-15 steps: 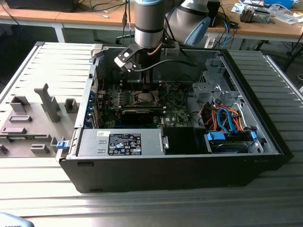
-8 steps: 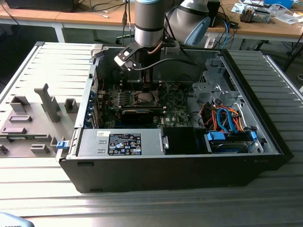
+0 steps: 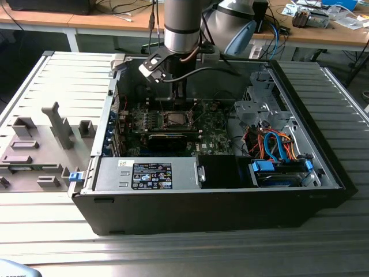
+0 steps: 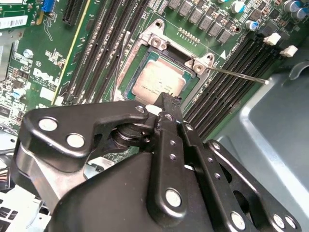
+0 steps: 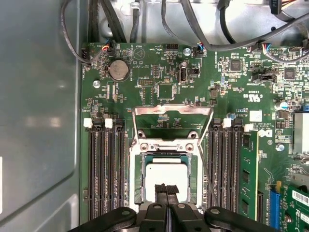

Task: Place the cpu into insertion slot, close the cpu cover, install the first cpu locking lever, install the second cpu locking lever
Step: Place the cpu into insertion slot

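Note:
The cpu (image 5: 166, 174) (image 4: 157, 79), pale silver-grey, lies flat in the insertion slot (image 5: 139, 170) (image 4: 126, 83) on the green board. My gripper (image 5: 166, 189) (image 4: 166, 100) is shut, its black fingertips pressed together just over the cpu's near edge with nothing visibly between them. The cpu cover (image 5: 174, 112), a thin grey metal frame, is swung open and lies back beyond the socket. A thin locking lever (image 4: 239, 75) sticks out sideways from the socket corner. In the exterior view the gripper (image 3: 180, 99) hangs above the slot (image 3: 176, 119) inside the open computer case.
Black memory slots (image 5: 104, 169) (image 5: 224, 164) flank the socket on both sides. Cables (image 5: 193, 21) run past the board's far edge. The case's grey wall (image 5: 38, 121) stands close beside the board. A drive cage (image 3: 259, 107) and blue cables (image 3: 277, 147) sit at the exterior view's right.

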Robot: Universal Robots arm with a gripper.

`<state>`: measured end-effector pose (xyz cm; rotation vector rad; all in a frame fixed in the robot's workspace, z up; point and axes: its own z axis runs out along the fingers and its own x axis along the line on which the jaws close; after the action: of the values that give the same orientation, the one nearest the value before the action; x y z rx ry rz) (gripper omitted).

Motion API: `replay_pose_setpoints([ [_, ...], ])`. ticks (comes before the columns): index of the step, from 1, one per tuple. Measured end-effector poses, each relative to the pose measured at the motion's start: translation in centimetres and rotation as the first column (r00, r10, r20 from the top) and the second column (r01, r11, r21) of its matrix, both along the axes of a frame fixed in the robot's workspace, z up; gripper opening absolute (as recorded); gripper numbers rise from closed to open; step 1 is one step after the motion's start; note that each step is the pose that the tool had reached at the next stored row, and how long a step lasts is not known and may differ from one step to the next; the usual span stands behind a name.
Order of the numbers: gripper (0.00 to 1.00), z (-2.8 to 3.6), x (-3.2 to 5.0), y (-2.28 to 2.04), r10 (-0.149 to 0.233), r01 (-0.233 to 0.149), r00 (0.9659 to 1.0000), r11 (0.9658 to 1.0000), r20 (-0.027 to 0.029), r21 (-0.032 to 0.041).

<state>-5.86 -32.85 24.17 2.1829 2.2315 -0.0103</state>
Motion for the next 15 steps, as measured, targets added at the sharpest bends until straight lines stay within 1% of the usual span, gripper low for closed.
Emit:
replay_pose_setpoints([
  [2, 0.11, 0.19, 0.00, 0.00, 0.000, 0.000, 1.0000, 1.0000, 0.0000, 0.0000],
  [5, 0.11, 0.75, 0.00, 0.00, 0.000, 0.000, 1.0000, 1.0000, 0.0000, 0.0000],
  [7, 0.11, 1.00, 0.00, 0.00, 0.000, 0.000, 1.0000, 1.0000, 0.0000, 0.0000],
  [12, 0.11, 2.10, 0.00, 0.00, 0.000, 0.000, 1.0000, 1.0000, 0.0000, 0.0000],
  [14, 0.11, 2.74, 0.00, 0.00, 0.000, 0.000, 1.0000, 1.0000, -0.0001, 0.0000],
  [15, 0.11, 2.94, 0.00, 0.00, 0.000, 0.000, 1.0000, 1.0000, -0.0001, 0.0000],
])
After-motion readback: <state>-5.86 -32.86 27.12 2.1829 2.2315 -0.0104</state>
